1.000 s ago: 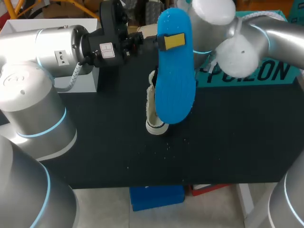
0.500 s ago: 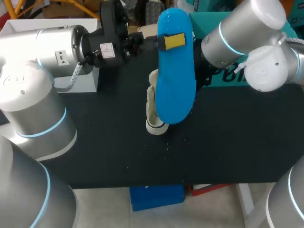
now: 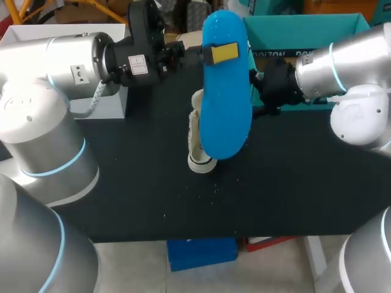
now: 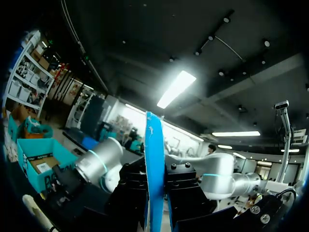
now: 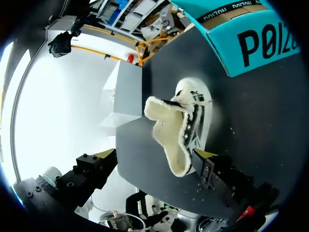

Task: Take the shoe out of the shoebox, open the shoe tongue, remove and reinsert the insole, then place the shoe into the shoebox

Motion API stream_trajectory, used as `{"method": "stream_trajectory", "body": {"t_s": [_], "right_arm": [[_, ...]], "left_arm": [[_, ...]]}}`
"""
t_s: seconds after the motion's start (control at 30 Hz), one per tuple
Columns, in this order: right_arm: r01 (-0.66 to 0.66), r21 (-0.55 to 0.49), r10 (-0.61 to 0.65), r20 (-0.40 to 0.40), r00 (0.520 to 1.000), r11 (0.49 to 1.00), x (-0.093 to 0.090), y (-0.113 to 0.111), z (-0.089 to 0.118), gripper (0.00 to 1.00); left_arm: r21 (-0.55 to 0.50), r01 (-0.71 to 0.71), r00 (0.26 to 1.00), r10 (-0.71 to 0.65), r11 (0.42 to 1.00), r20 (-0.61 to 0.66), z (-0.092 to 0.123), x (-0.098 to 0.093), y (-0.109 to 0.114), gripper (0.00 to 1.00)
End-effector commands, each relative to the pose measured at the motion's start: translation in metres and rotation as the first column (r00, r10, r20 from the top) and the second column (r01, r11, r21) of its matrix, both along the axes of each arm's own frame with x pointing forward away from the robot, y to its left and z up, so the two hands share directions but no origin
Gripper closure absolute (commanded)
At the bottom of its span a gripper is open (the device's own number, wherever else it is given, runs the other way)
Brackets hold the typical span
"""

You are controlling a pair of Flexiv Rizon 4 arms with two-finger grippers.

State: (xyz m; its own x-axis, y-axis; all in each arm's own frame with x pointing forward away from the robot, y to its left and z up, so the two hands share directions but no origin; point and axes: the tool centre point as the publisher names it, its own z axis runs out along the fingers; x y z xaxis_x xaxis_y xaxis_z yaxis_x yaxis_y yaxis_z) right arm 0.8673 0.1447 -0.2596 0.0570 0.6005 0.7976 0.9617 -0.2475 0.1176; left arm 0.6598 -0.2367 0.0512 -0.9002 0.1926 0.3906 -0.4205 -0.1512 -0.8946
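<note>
A blue insole [image 3: 225, 104] hangs high above the table, and my left gripper [image 3: 215, 54] is shut on its upper end. In the left wrist view the insole [image 4: 154, 169] stands edge-on between the black fingers. Under it, a white shoe [image 3: 195, 143] rests on the black table, mostly hidden by the insole. My right gripper [image 3: 259, 85] is just right of the insole. In the right wrist view the shoe [image 5: 190, 125] lies ahead of my open right gripper [image 5: 154, 157], its fleecy tongue folded out. The teal shoebox [image 3: 305, 36] stands at the back right.
A white box [image 3: 110, 101] sits at the back left, behind my left arm. The black table [image 3: 275, 183] stretches toward the front edge. In the right wrist view the shoebox [image 5: 246, 43] stands beyond the shoe.
My right arm has swung in from the back right and now points at the shoe, uncovering the shoebox. My left arm and the insole have kept still.
</note>
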Motion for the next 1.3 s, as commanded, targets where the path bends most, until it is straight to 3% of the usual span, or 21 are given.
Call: {"method": "stream_trajectory", "body": {"t_s": [0.03,0.57,0.63,0.7,0.77,0.9,1.0,1.3], "right_arm": [[-0.022,0.236,0.005,0.072,0.997,0.972,-0.008,-0.004,0.003,0.00],[-0.004,0.340,-0.022,0.073,0.997,0.940,-0.011,-0.004,0.016,0.00],[-0.004,0.340,-0.022,0.073,0.997,0.940,-0.011,-0.004,0.016,0.00],[-0.004,0.340,-0.022,0.073,0.997,0.940,-0.011,-0.004,0.016,0.00],[-0.004,0.340,-0.022,0.073,0.997,0.940,-0.011,-0.004,0.016,0.00],[-0.004,0.340,-0.022,0.073,0.997,0.940,-0.011,-0.004,0.016,0.00],[-0.004,0.340,-0.022,0.073,0.997,0.940,-0.011,-0.004,0.016,0.00],[-0.004,0.340,-0.022,0.073,0.997,0.940,-0.011,-0.004,0.016,0.00]], "left_arm": [[0.001,-0.004,1.000,0.004,1.000,0.000,0.000,-0.001,-0.002,1.00],[0.001,-0.004,1.000,0.004,1.000,0.000,0.000,-0.001,-0.002,1.00],[0.086,-0.047,0.992,0.036,0.995,0.122,0.000,0.000,-0.003,1.00],[0.194,-0.176,0.932,0.100,0.965,0.349,-0.003,-0.003,-0.005,1.00],[0.276,-0.284,0.822,0.085,0.918,0.564,-0.011,-0.009,-0.010,1.00],[0.287,-0.421,0.649,0.064,0.860,0.758,-0.041,-0.014,-0.014,1.00],[0.289,-0.442,0.606,0.045,0.849,0.794,-0.068,-0.008,-0.015,1.00],[0.280,-0.393,0.516,-0.042,0.876,0.856,-0.111,0.020,-0.009,1.00]]}}
